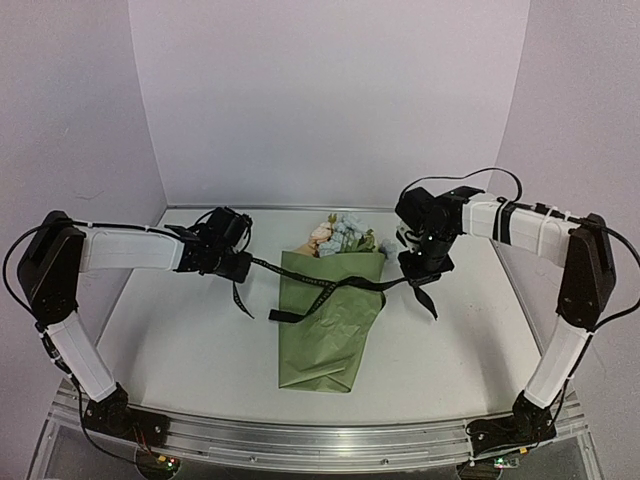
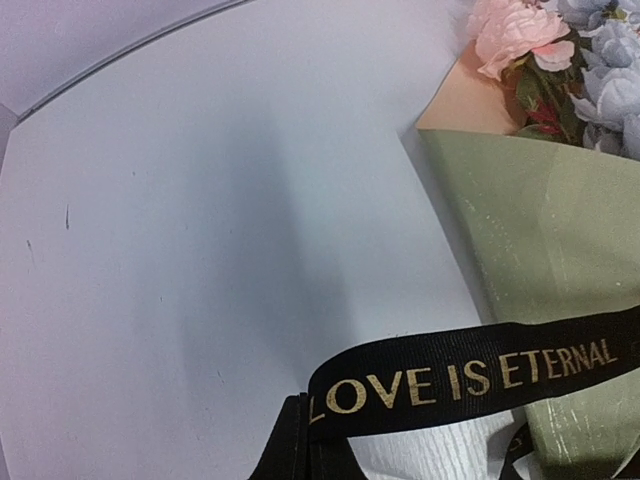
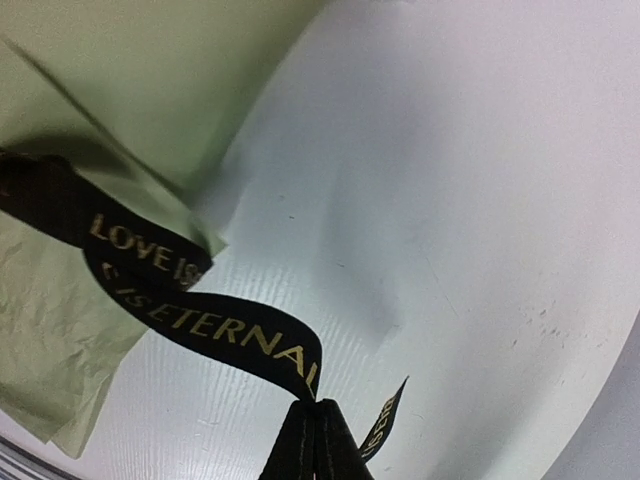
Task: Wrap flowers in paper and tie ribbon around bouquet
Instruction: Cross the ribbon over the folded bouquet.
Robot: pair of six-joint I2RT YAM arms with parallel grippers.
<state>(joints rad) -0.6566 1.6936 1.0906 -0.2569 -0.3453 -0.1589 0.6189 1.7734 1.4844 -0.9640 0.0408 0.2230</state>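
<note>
The bouquet lies in the middle of the table, a cone of olive-green paper (image 1: 325,335) with pink and pale blue flowers (image 1: 342,238) at its far end. The black ribbon (image 1: 330,285) with gold lettering crosses the cone from side to side. My left gripper (image 1: 238,265) is shut on the ribbon's left part, left of the cone. In the left wrist view the ribbon (image 2: 470,375) runs from the closed gripper (image 2: 303,402) to the paper (image 2: 540,230) below the flowers (image 2: 560,50). My right gripper (image 1: 416,279) is shut on the right part. There the ribbon (image 3: 230,335) leaves the pinched gripper (image 3: 316,403) with a short tail (image 3: 385,425).
Pale walls enclose the white table (image 1: 200,340) at the back and on both sides. A metal rail (image 1: 300,440) runs along the near edge between the arm bases. A loose ribbon end (image 1: 243,300) hangs below the left gripper.
</note>
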